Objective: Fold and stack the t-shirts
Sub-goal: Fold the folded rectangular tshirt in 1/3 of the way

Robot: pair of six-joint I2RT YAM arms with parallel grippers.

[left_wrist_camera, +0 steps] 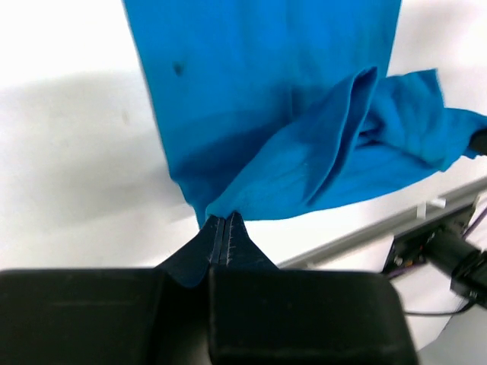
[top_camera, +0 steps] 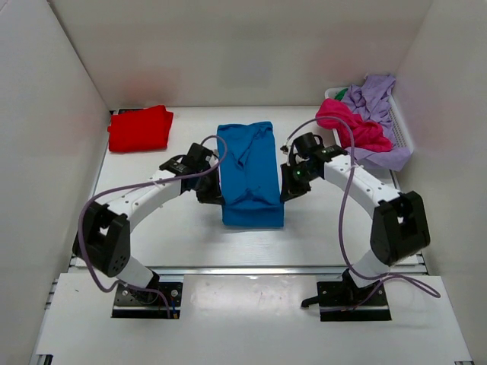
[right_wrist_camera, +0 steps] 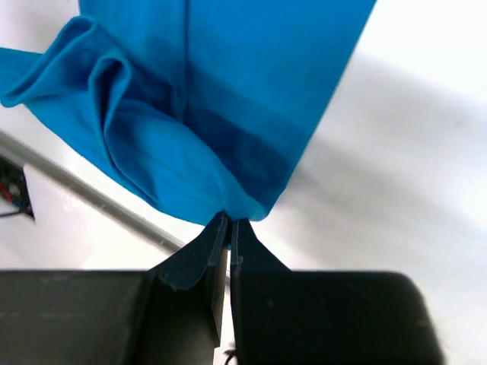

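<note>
A bright blue t-shirt (top_camera: 249, 171) hangs as a long folded strip in the middle of the table, its near end lifted and bunched. My left gripper (top_camera: 215, 190) is shut on its left edge. In the left wrist view the gripper (left_wrist_camera: 223, 220) pinches a corner of the blue cloth (left_wrist_camera: 266, 91). My right gripper (top_camera: 288, 186) is shut on the right edge. In the right wrist view it (right_wrist_camera: 230, 222) nips the hem of the blue fabric (right_wrist_camera: 228, 91). A red t-shirt (top_camera: 140, 128) lies folded at the far left.
A white slatted basket (top_camera: 401, 129) stands at the far right. A magenta pink shirt (top_camera: 351, 125) and a lilac shirt (top_camera: 377, 95) spill out of it. White walls close in the table on three sides.
</note>
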